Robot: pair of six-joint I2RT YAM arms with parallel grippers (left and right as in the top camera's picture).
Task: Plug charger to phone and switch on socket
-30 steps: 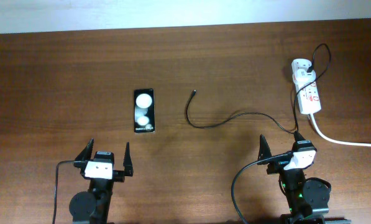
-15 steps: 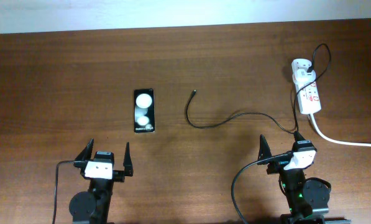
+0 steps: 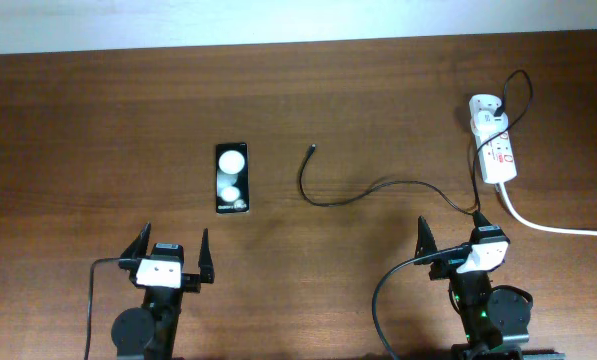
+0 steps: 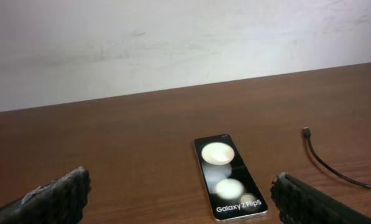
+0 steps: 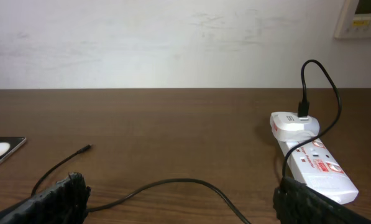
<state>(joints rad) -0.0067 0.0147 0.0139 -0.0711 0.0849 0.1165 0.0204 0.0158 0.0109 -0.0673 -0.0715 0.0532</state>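
Observation:
The black phone (image 3: 232, 177) with two white circles lies flat on the table, left of centre; it also shows in the left wrist view (image 4: 228, 177) and at the left edge of the right wrist view (image 5: 0, 151). The thin black charger cable (image 3: 378, 189) curves across the middle, its connector tip (image 3: 312, 150) free on the wood, right of the phone. Its other end runs to a white adapter (image 3: 485, 106) plugged in the white power strip (image 3: 497, 150), seen in the right wrist view (image 5: 312, 165). My left gripper (image 3: 170, 256) is open, near the front edge below the phone. My right gripper (image 3: 452, 238) is open over the cable.
A thick white cord (image 3: 558, 228) runs from the power strip off the right edge. A pale wall (image 4: 173, 43) bounds the table's far side. Thicker black robot cables (image 3: 383, 300) loop near the arm bases at the front edge.

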